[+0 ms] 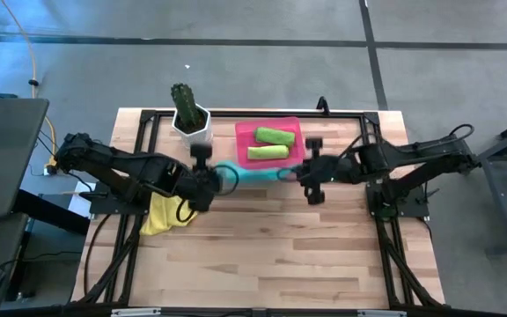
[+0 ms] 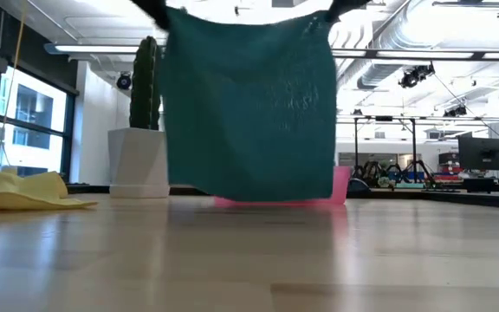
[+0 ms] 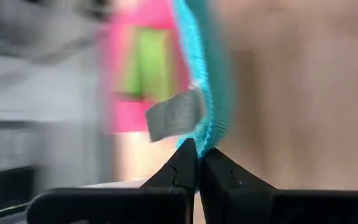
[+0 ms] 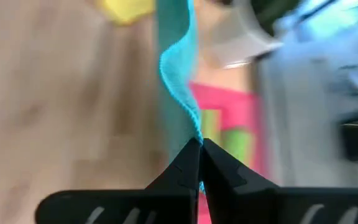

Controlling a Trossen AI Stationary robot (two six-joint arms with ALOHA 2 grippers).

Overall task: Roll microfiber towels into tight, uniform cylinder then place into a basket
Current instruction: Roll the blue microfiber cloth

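While both arms met just in front of the basket, the teal towel hung between them like a curtain, its top edge stretched from one claw to the other. The left claw was pinched tight on one upper corner, and the right claw was pinched just as tight on the other; each wrist view showed the dark fingers closed on the teal hem. From desk height the cloth fell nearly to the desk, its lower edge looking just clear of the wood, though I could not be sure.

What the coming move turned on, as I judged it, was this: the towel's long top edge ran across the desk, parallel to the basket's front wall, with neither arm nearer than the other, each holding one end. To roll it, the sheet would first need laying flat on the bare wood on the side away from the basket.

Inside the basket two lime green towels already lay rolled, side by side. The yellow towel sat crumpled well off from the basket, under the left arm. A potted cactus stood just beside the basket.
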